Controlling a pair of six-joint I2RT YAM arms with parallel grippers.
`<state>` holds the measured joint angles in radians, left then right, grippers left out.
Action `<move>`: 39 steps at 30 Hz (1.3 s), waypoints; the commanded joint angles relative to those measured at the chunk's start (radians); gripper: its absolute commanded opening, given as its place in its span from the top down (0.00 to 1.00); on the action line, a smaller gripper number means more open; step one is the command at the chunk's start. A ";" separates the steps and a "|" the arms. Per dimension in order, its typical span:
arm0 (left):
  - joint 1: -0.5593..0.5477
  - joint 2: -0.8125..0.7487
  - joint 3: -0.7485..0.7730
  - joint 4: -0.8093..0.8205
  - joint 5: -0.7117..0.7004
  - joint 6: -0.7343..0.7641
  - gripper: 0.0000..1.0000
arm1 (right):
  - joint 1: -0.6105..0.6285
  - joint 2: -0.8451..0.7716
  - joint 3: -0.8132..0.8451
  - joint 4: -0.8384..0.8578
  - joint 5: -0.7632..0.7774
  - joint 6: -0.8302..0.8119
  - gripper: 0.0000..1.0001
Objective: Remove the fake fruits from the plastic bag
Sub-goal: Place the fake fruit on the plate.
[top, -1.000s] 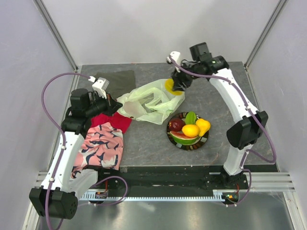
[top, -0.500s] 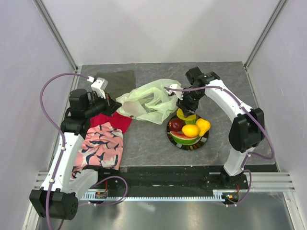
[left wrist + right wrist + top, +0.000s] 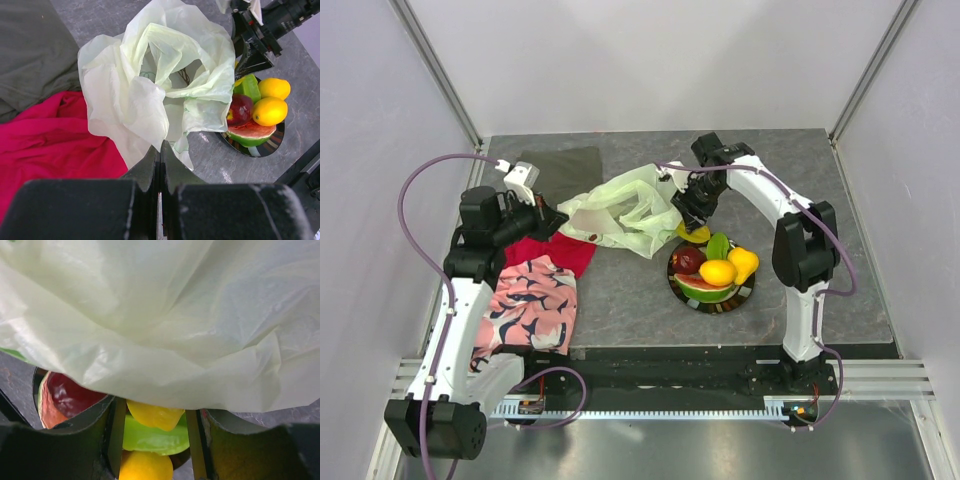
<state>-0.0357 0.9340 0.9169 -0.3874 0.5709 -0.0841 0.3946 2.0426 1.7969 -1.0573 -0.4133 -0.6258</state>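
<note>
- Five fake fruits already sit on the plate [image 3: 720, 308]: a dark red apple [image 3: 687, 260], a green piece [image 3: 719, 245], a lemon [image 3: 717, 272], a pear [image 3: 744, 262] and a watermelon slice [image 3: 703, 291].
- One more, a yellow fruit [image 3: 693, 234], is clamped between the fingers of the right end effector [image 3: 694, 228], just over the plate's far rim.
- Left of the plate, the plastic bag [image 3: 620, 210] hangs crumpled from the left end effector, its nearest fold reaching the plate's edge. Whether any fruit remains inside cannot be told.
- My judgement is that the task is nearly finished: this fruit needs setting down, then the bag checking.
- Beyond the plate, the right arm folds back on itself, wrist tipped down towards the plate.
- Well left of the plate, the left arm holds high, with the left end effector [image 3: 558, 221] closed on the bag corner farthest from the plate.
</note>
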 commanded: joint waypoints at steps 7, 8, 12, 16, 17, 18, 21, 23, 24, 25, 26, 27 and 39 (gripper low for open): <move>0.011 0.014 0.017 0.028 0.015 -0.011 0.98 | -0.003 0.037 -0.050 0.022 -0.027 0.136 0.66; 0.011 0.015 0.017 0.030 0.015 -0.011 0.98 | -0.003 0.034 -0.062 0.025 -0.028 0.140 0.66; 0.011 0.025 0.016 0.036 0.015 -0.013 0.98 | -0.007 0.034 -0.060 0.031 -0.027 0.181 0.66; 0.011 0.031 0.016 0.045 0.017 -0.019 0.98 | -0.010 0.024 -0.053 0.031 -0.030 0.195 0.67; 0.011 0.032 0.017 0.047 0.018 -0.020 0.98 | -0.013 0.013 -0.060 0.030 -0.028 0.193 0.67; 0.011 0.031 0.016 0.048 0.018 -0.017 0.98 | -0.013 0.007 -0.065 0.026 -0.025 0.190 0.67; 0.010 0.035 0.017 0.048 0.018 -0.017 0.98 | -0.016 -0.015 -0.088 0.020 -0.018 0.179 0.67; 0.011 0.038 0.017 0.050 0.018 -0.019 0.99 | -0.017 -0.030 -0.102 0.013 -0.018 0.176 0.67; 0.010 0.037 0.019 0.051 0.018 -0.019 0.98 | -0.016 -0.033 -0.103 0.007 -0.018 0.175 0.67; 0.011 0.038 0.022 0.050 0.017 -0.020 0.98 | -0.017 -0.036 -0.103 -0.004 -0.018 0.175 0.67; 0.011 0.043 0.023 0.050 0.018 -0.019 0.98 | -0.016 -0.042 -0.110 -0.009 -0.021 0.172 0.67; 0.011 0.045 0.023 0.051 0.018 -0.020 0.98 | -0.017 -0.045 -0.116 -0.010 -0.021 0.170 0.67; 0.010 0.048 0.017 0.070 0.024 -0.029 0.98 | -0.016 -0.035 -0.122 -0.012 -0.022 0.195 0.63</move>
<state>-0.0292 0.9905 0.9173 -0.3614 0.5785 -0.0856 0.3786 2.0087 1.6741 -1.0554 -0.4377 -0.4477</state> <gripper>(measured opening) 0.022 0.526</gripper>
